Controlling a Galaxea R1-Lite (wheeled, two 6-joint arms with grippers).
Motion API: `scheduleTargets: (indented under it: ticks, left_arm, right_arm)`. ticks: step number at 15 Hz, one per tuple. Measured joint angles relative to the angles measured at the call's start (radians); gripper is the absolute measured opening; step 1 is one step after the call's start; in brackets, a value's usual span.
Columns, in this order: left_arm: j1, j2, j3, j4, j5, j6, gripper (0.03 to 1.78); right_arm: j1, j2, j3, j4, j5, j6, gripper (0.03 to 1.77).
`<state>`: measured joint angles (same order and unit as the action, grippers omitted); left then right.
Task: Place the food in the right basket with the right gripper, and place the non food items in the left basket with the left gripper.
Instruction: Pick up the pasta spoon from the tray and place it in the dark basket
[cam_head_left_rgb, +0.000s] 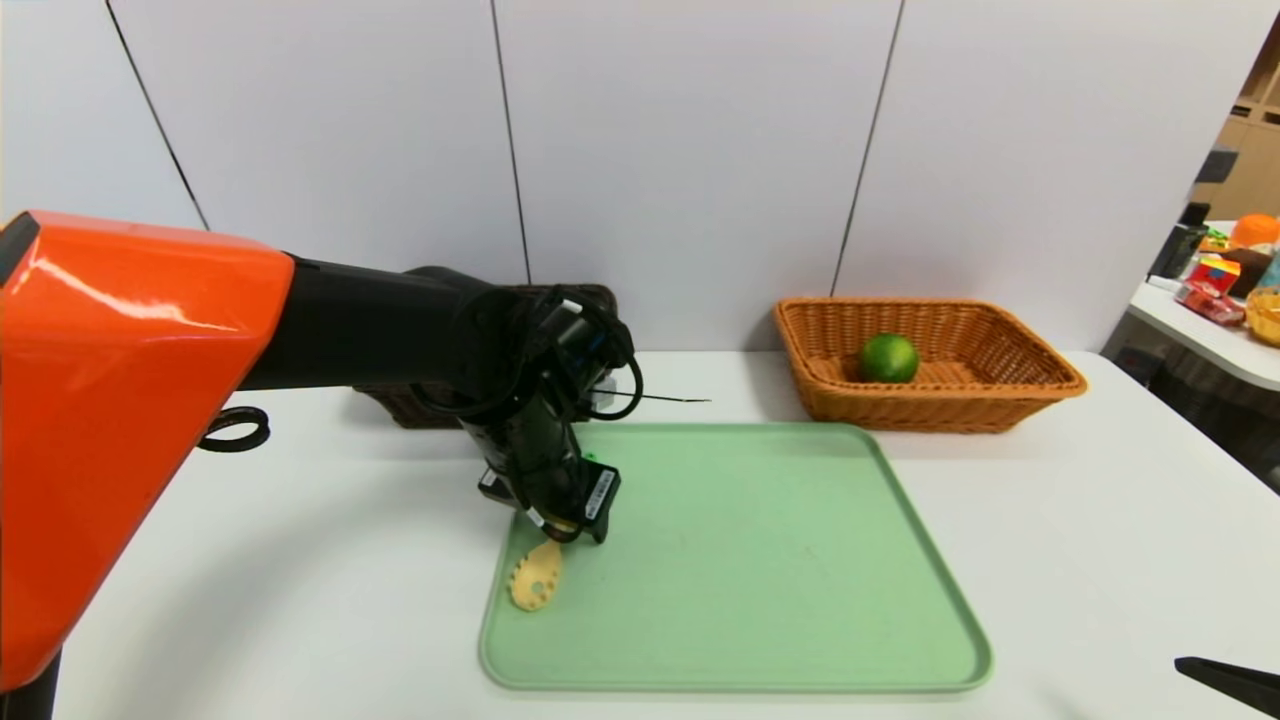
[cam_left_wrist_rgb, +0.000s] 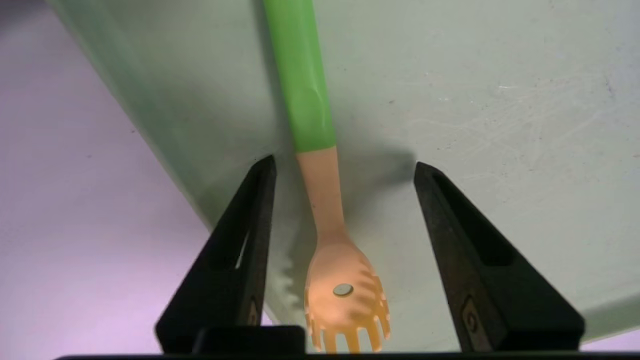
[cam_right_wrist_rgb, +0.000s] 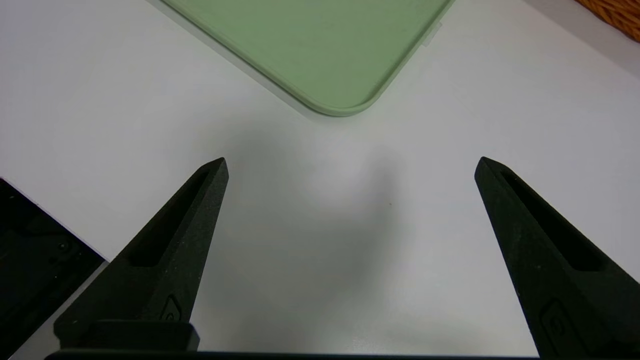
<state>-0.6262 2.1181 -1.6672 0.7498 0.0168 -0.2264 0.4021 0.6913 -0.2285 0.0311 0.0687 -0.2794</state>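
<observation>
**Item: slotted plastic pasta spoon, tan toothed head with bright green handle**

Location: the pasta spoon lies flat on the pale green plastic tray, at its left edge, lower centre-left of the head view. In the left wrist view the spoon runs up the middle of the frame.

Handling, judged: light, rigid, smooth moulded plastic; likely slick and lying low on the tray. Best taken across the narrow tan neck, just below the green handle, where it is thin enough to pinch squarely.

Left gripper: pointed steeply down over the spoon, its fingers part-way apart and straddling the neck, a gap on each side; nothing gripped yet.

Right gripper: parked over the bare white table near a tray corner, spread wide, empty.

Also present: a light wicker basket at upper right, holding a round green lime.

Obscured: the dark left basket is mostly hidden behind the left arm, its contents unseen. The handle's far end is cut off in the wrist view and just peeks out behind the gripper in the head view.
</observation>
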Motion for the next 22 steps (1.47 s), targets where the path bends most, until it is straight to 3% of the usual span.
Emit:
scheduleTargets:
  ticks: [2,3,4,11,15,19,22]
  left_arm:
    - [0.001,0.000,0.000,0.001,0.000,-0.001,0.74]
    - [0.000,0.000,0.000,0.003,-0.001,-0.001,0.32]
    - [0.000,0.001,-0.001,0.003,-0.002,-0.001,0.06]
    - [0.001,-0.024,-0.003,0.001,0.008,0.007,0.06]
    - [-0.001,-0.123,0.002,-0.001,0.011,0.069,0.06]
    - [-0.001,-0.285,0.050,-0.006,0.012,0.226,0.06]
    - [0.033,-0.409,0.096,-0.008,-0.005,0.464,0.06]
  right_arm:
    - [0.000,0.002,0.000,-0.001,0.000,0.001,1.70]
    - [0.000,0.005,0.000,-0.002,0.000,0.001,1.70]
    - [0.000,0.006,0.000,-0.001,0.000,0.001,1.70]
    - [0.004,0.034,0.000,-0.011,0.000,-0.001,1.70]
    - [0.007,0.055,-0.003,-0.013,0.001,-0.002,1.70]
    - [0.007,0.077,-0.005,-0.014,0.001,-0.005,1.70]
    - [0.013,0.092,-0.014,-0.015,0.001,-0.008,1.70]
